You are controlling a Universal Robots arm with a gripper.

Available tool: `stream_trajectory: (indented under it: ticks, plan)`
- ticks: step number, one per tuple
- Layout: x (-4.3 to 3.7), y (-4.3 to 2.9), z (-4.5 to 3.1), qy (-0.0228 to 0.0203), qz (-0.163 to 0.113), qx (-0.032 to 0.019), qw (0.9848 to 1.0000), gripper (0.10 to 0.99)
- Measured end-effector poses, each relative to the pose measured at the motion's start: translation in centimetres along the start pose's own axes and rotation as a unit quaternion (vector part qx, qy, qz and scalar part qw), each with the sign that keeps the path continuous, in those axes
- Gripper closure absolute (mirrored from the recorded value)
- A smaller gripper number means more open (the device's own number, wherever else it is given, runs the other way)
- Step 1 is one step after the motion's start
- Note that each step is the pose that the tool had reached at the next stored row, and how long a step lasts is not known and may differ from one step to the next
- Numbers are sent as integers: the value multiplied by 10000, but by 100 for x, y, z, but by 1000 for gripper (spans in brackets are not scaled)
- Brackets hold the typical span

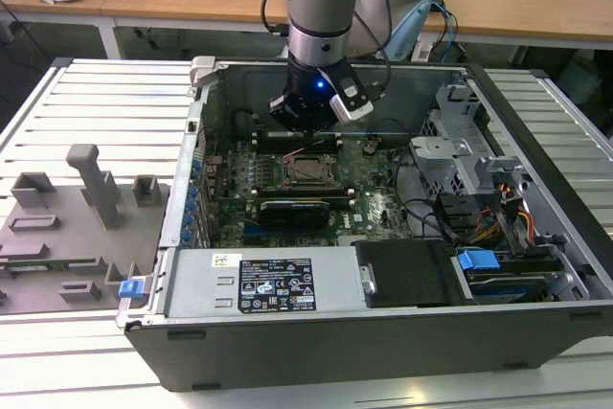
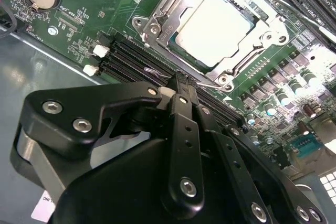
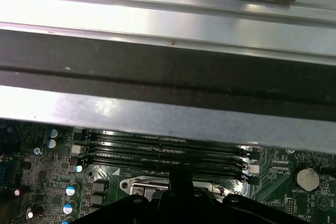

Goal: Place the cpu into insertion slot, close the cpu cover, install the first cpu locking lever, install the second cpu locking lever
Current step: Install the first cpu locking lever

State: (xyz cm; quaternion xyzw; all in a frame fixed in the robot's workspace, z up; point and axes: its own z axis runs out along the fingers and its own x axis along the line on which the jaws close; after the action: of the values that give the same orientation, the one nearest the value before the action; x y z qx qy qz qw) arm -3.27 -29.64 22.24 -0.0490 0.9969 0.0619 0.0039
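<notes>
Wooden desks run along the back of the room, and nearer to me a ribbed metal table (image 1: 105,93) carries an open computer case (image 1: 383,332) lying on its side. On the exterior view's left a grey fixture block (image 1: 77,217) with upright pegs sits on the table beside the case.

I see my arm reaching down into the case, with the end effector (image 1: 308,129) low over the green motherboard (image 1: 374,203), just at the far edge of the insertion slot (image 1: 308,170) as the exterior view shows it. In the second wrist view the black fingers (image 2: 181,103) are pressed together to a narrow tip, pinching nothing that I can make out, and that tip sits over the long black memory slots (image 2: 126,59) right beside the socket.

The cpu (image 2: 215,27) lies flat in the insertion slot, its pale metal top catching the light. The cpu cover (image 2: 163,11) lies down around it as a silver frame, its cut-out centre showing the chip. A thin wire lever (image 2: 210,83) runs along the socket edge nearest the fingertips; I cannot tell whether it is latched.

In the first wrist view the memory slots (image 3: 163,150) lie between the case wall (image 3: 157,114) and the socket frame, and a round coin battery (image 3: 306,179) sits off to one side on the board.
</notes>
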Motion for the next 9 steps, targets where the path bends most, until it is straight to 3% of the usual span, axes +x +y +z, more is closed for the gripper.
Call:
stream_trajectory:
  ticks: [9]
  plan:
    - [-106, 22, 36, 0, 0, 0, 10000, 980]
